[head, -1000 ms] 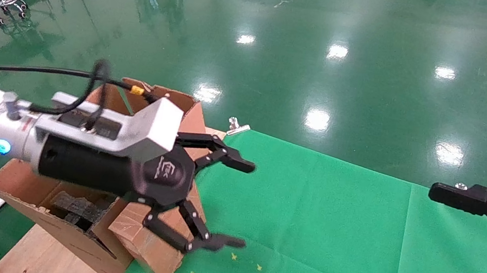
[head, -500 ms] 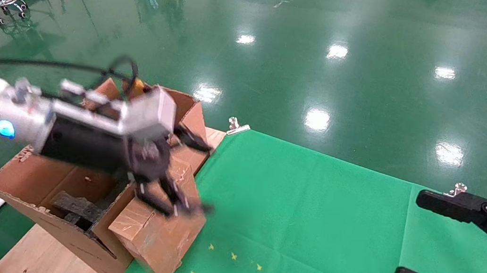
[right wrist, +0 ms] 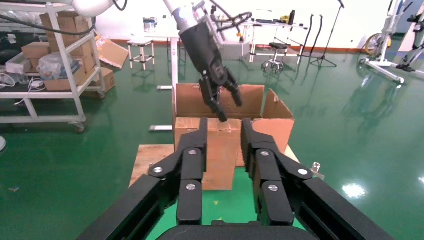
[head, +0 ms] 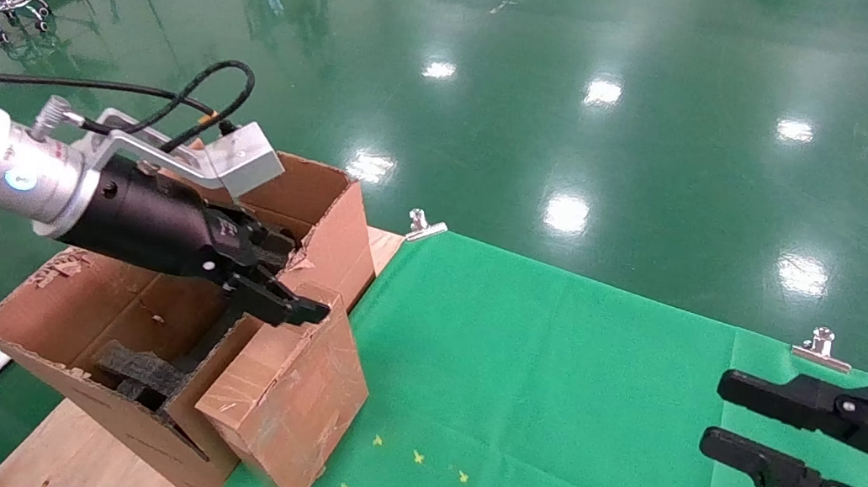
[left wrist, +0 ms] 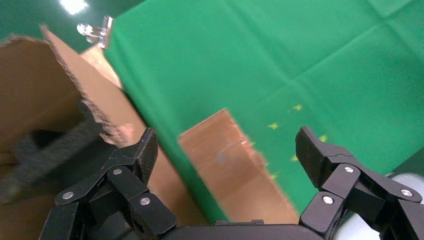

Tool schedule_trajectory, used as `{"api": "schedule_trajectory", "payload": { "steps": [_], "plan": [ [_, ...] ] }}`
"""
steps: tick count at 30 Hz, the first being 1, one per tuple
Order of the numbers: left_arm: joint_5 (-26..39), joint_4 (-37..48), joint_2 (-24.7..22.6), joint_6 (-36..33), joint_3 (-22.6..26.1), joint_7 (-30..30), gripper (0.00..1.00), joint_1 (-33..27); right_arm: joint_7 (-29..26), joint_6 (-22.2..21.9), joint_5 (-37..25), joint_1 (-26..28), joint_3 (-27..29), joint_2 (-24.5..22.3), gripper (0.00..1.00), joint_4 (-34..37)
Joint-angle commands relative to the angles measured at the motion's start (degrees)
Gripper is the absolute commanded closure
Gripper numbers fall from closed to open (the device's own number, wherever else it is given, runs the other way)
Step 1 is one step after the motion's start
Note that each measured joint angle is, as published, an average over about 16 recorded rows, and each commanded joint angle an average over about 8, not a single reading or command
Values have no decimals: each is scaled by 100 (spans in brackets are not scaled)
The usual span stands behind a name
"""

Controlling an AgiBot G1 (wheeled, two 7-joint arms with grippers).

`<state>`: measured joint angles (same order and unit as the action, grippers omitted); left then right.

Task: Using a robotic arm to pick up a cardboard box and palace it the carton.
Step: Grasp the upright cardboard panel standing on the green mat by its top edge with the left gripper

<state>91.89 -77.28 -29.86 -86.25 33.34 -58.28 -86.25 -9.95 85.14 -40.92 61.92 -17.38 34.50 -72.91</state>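
Glossy green floor surrounds a green cloth [head: 548,395]; the left gripper [head: 285,278] hangs spread and empty over the carton [head: 101,316], a corrugated brown box with ragged flaps; just below its fingertips the scuffed cardboard box [head: 284,401] leans against that carton; the right gripper [head: 723,420], slightly parted, idles well apart.

Spread gripper [left wrist: 225,150] above cardboard box [left wrist: 235,170]

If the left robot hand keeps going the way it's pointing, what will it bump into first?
Probably the cardboard box. The left gripper, fingers open, points down over the box's top edge, which leans against the carton. In the left wrist view the box lies between the fingers. Depth is unclear.
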Motion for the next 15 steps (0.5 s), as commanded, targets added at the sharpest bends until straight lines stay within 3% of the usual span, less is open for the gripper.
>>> {"api": "schedule_trajectory", "payload": {
  "steps": [1, 15],
  "plan": [
    [19, 5, -15, 21, 48, -373, 0, 52, 0, 0, 0, 0, 0, 0, 100, 0],
    [413, -30, -125, 228, 308, -739, 0, 311, 2, -1, 2, 1, -3, -1, 100, 0]
  ]
}}
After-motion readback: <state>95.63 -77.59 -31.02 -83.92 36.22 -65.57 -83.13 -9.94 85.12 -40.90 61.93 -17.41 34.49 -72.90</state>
